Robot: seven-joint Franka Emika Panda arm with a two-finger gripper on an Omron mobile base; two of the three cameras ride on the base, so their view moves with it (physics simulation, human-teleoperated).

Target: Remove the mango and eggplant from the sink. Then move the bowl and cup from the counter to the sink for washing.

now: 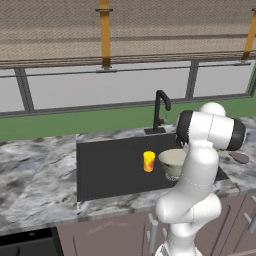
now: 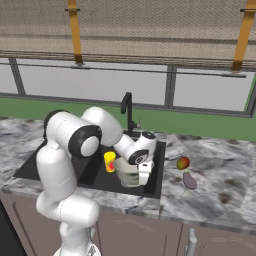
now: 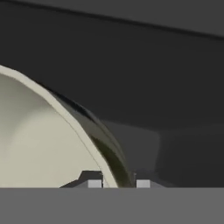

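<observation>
A marbled counter (image 2: 220, 185) under a wide window holds a dark sink (image 1: 110, 170). Inside it stand the yellow cup (image 1: 149, 161) and, just beside it, the pale bowl (image 1: 172, 161). The gripper (image 3: 118, 183) straddles the bowl's rim, fingers slightly apart; whether it grips, I cannot tell. The mango (image 2: 183, 162) and eggplant (image 2: 190, 180) lie on the counter.

A kitchen: marble counter (image 1: 35, 165), dark sink (image 1: 110, 172) with black faucet (image 1: 161, 111), cabinets (image 2: 135, 232) below.
</observation>
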